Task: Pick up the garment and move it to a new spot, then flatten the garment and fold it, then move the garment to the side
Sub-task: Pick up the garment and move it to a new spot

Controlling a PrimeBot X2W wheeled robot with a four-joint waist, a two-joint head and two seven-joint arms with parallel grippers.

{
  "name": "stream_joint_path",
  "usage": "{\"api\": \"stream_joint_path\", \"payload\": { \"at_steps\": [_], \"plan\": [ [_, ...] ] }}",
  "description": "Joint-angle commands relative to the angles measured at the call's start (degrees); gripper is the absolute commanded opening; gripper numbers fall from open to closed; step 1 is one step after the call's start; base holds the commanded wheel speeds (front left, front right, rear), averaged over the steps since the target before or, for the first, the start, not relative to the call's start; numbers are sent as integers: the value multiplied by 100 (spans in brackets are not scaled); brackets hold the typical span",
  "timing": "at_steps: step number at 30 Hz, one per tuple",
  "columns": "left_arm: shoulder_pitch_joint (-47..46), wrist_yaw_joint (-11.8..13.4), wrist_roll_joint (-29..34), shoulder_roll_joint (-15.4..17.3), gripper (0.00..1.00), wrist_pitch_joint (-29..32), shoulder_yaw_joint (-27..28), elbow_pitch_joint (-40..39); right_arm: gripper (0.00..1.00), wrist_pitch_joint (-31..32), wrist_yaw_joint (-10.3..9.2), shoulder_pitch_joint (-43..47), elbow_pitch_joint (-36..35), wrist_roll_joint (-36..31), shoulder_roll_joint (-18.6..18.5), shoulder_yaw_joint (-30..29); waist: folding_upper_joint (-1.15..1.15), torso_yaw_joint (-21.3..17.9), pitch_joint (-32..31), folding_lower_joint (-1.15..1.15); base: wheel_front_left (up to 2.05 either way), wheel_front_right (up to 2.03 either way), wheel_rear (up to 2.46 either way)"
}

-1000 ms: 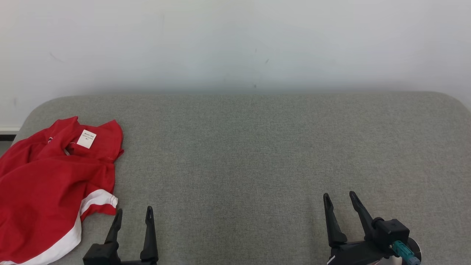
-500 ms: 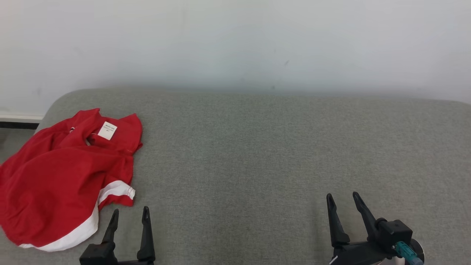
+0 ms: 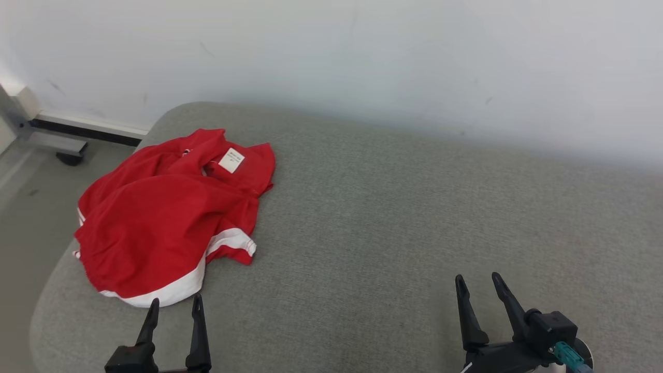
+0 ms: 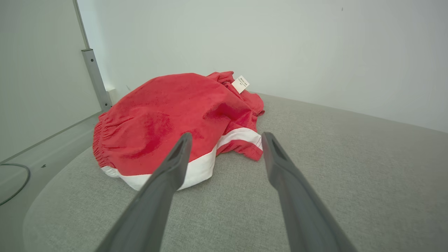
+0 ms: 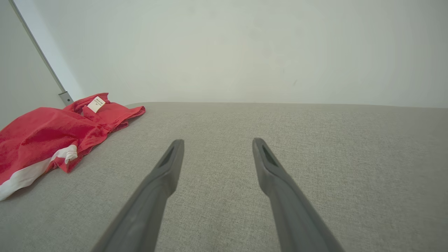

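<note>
- Plainly, the garment [image 3: 160,217] is bright red cloth, crumpled into a loose, rounded heap rather than spread flat.
- It lies at the left end of the grey cushion [image 3: 393,217], near the rounded corner. Its left side reaches the cushion's edge beside the floor [image 3: 26,207].
- A broad white band [image 3: 181,287] runs along the hem nearest the robot. A shorter white stripe crosses a folded flap on the heap's right side.
- A small white label [image 3: 231,160] lies face up on the far part of the heap, towards the wall [image 3: 331,52]. Its print is too small to read.
- Seen from the left wrist, the heap's left edge is puckered into fine gathers and the top swells up in a smooth dome.
- The left gripper [image 3: 175,299] has its fingers spread apart with nothing between them. Its tips are just beside the white hem and do not grip it.
- The right gripper [image 3: 477,276] is likewise spread wide and empty, over bare cushion and well apart from the garment.
</note>
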Motion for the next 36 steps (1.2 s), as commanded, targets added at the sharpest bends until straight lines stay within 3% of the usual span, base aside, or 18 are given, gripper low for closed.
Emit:
{"api": "stream_joint_path", "payload": {
  "at_steps": [1, 14, 31, 36],
  "plan": [
    [70, 0, 34, 18, 100, -19, 48, 17, 100, -4, -12, 19, 6, 58, 0, 20, 0, 452, -4, 0, 0, 0, 0],
    [100, 2, 41, 17, 100, -19, 132, 16, 100, -4, -12, -5, 13, 6, 1, 16, 0, 1442, 64, 0, 0, 0, 0],
    [224, 138, -121, 14, 100, -19, 280, -193, 100, -4, -12, -336, 221, -16, -2, 328, 0, 1536, 262, 0, 0, 0, 0],
    [-148, -68, -385, 11, 100, -6, 170, 291, 100, -4, -12, -296, 200, 7, 2, 315, 0, 1521, 268, 0, 0, 0, 0]
  ]
}}
